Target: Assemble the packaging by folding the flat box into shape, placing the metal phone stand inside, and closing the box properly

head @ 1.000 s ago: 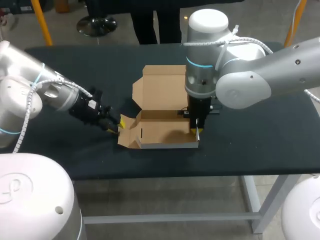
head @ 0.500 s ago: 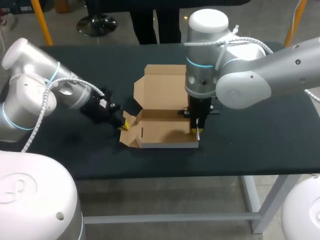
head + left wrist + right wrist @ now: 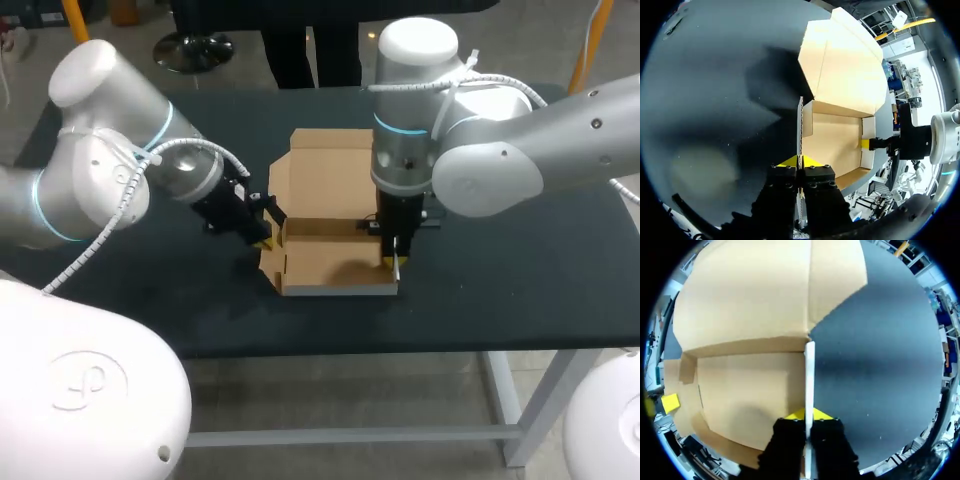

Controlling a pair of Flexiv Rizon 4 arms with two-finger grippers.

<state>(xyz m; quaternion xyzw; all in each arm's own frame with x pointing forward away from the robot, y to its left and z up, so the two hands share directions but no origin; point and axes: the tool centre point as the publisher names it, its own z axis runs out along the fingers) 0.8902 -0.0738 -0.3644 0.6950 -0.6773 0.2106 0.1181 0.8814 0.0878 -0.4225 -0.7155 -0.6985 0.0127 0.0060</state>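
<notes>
The cardboard box sits near the middle of the dark bench, half formed. Its tray is open at the top with low walls raised. The lid lies flat on the bench behind the tray, joined to it along the back wall.

The left arm comes in at the box's left side. The left claw is closed on the left side wall. In the left wrist view this thin cardboard edge stands upright between the two yellow tips, pinched from both sides. Across the tray in that view, one of the right claw's yellow fingertips shows against the opposite wall.

The right arm hangs above the box's right side, pointing down. The right claw grips the right side wall, whose pale edge runs straight out from between its tips in the right wrist view. A yellow fingertip of the left claw shows at the tray's far side. The tray floor is bare cardboard.
</notes>
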